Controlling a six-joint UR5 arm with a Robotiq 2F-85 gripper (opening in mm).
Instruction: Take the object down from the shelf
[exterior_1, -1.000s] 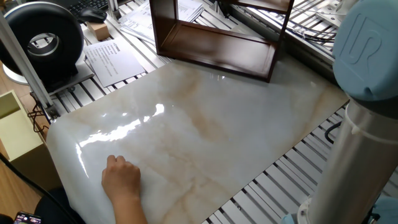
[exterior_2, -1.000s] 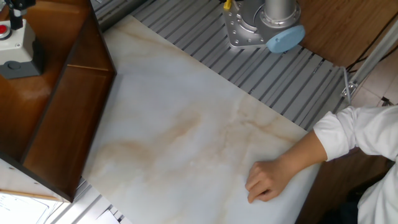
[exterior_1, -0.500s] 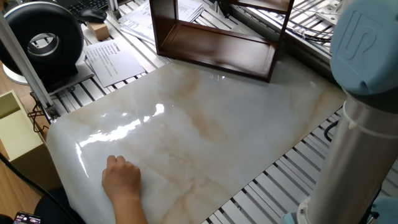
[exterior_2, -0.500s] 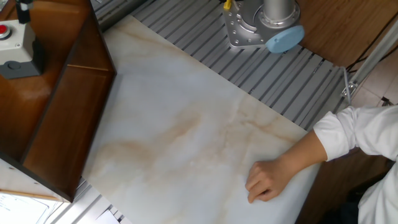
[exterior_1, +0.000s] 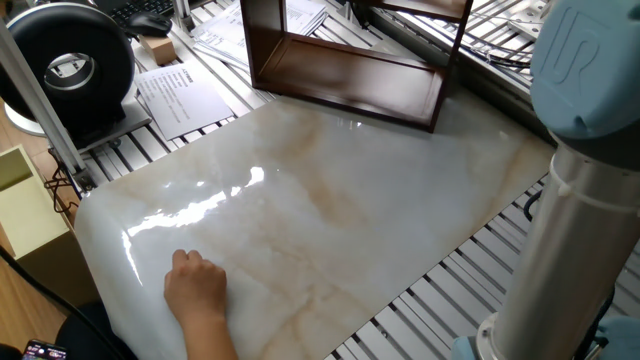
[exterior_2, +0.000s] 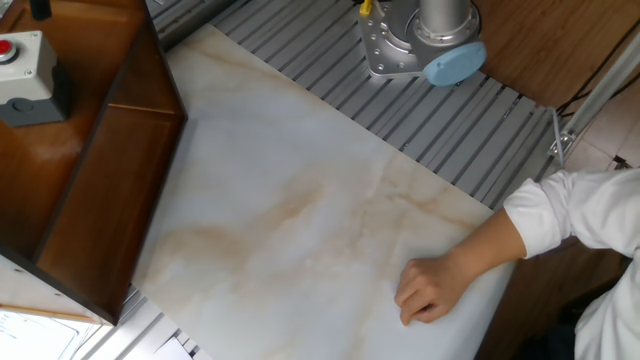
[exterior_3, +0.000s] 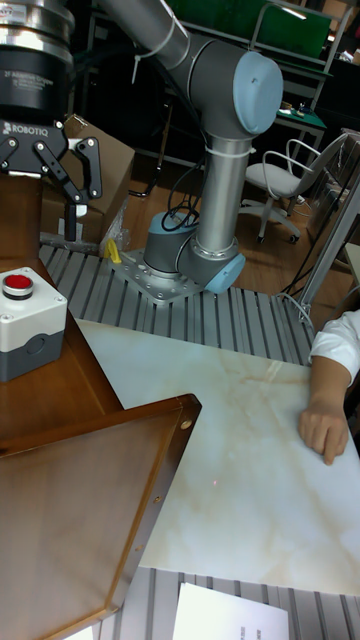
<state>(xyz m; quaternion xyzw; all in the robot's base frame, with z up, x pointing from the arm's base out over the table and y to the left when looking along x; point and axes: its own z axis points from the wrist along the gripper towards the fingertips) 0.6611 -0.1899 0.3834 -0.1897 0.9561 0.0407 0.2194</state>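
The object (exterior_3: 30, 322), a small white-and-grey box with a red button on top, sits on the top board of the dark brown wooden shelf (exterior_3: 90, 470). It also shows on the shelf in the other fixed view, as the object (exterior_2: 28, 76). My gripper (exterior_3: 30, 195) hangs above it and apart from it, jaws spread open with nothing between them. One black finger (exterior_3: 84, 180) shows fully; the other is cut off by the left edge. In one fixed view the shelf (exterior_1: 345, 70) stands at the far end of the marble table and its top is out of frame.
A person's hand (exterior_1: 195, 285) rests on the marble tabletop (exterior_1: 330, 200) near its front corner, also seen as the hand (exterior_2: 430, 290). The arm's base (exterior_2: 425, 45) stands on the slatted bench. A black round device (exterior_1: 75, 60), papers (exterior_1: 180, 100) and a pale yellow box (exterior_1: 25, 210) lie to the left.
In the other fixed view the black fingertip above the object has moved up, almost out of frame. The arm column has shifted slightly. The object and the hand have not moved.
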